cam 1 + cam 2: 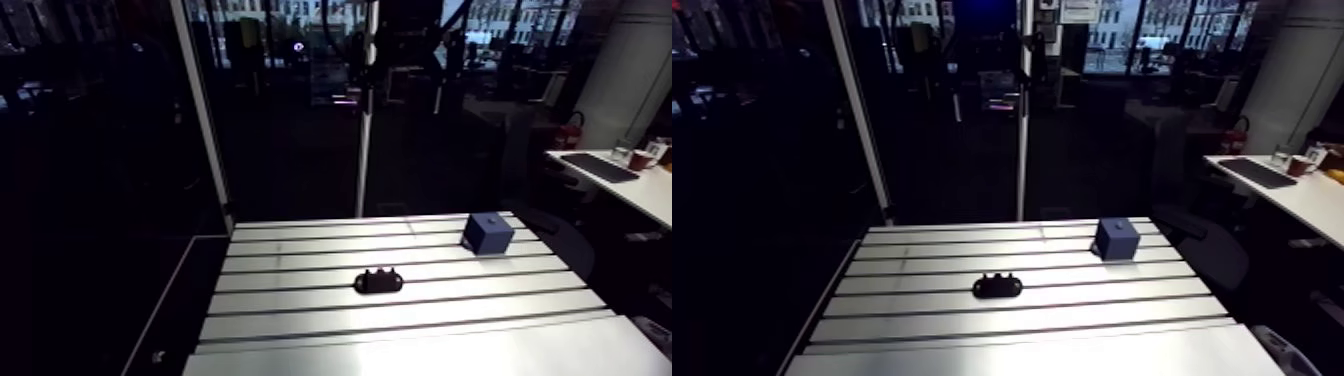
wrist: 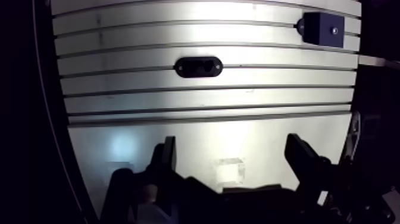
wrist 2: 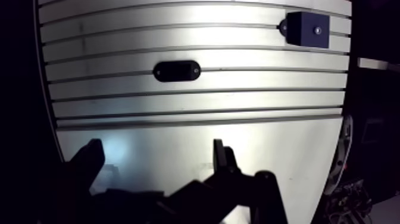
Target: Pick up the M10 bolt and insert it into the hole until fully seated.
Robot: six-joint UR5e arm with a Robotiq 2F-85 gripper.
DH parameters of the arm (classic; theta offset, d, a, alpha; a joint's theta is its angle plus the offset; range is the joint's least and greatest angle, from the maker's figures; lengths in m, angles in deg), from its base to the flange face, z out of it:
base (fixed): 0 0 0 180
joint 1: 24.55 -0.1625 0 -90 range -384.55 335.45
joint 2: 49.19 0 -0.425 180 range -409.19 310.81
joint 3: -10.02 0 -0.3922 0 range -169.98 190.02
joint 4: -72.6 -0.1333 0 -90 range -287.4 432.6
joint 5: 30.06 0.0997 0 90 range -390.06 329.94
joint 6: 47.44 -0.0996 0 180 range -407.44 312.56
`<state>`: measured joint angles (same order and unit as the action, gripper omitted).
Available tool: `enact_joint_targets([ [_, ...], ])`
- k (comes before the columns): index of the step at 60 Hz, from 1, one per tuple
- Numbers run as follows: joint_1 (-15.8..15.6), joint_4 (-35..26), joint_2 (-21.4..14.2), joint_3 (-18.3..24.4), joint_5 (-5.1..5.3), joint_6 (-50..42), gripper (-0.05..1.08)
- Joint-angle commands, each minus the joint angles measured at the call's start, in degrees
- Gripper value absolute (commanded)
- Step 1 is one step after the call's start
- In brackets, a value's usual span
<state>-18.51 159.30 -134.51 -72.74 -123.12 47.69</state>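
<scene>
Wrist view: gripper (image 2: 231, 140) pointed down at the table (image 1: 400, 322), well above it. It hung over the smooth plate at the near edge, short of the slotted section. Both fingers (image 2: 166, 158) were spread wide, with only bare plate showing between them. The claw gripped nothing.

The black oval holder (image 2: 199, 67) sat ahead of the gripper on the slotted part, roughly mid-table, lying along the slots. It was well apart from the fingertips, with several slots in between. I saw two paler spots in its top face from this angle.

In the arm view the same holder showed three small dark studs (image 1: 391, 270) standing upright out of its top. They were too small for me to read thread or head size, so I couldn't tell which one the task meant. All were seated in the holder and none was touched.

The blue block (image 2: 324, 28) sat farther ahead than the holder and off to one side, near the table's far edge. It was well apart from the holder. The hole (image 3: 318, 29) was visible as a small spot on its upward face, and a small dark knob stuck out of the side facing the holder. The block rested flat and square-on to the slots.
</scene>
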Motion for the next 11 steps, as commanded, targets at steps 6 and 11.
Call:
enact_joint_targets([
  [6, 0.0, 0.0, -0.2, -0.2, -0.06, 0.0, 0.01],
  [11, 0.0, 0.0, -0.2, -0.3, -0.06, 0.0, 0.01],
])
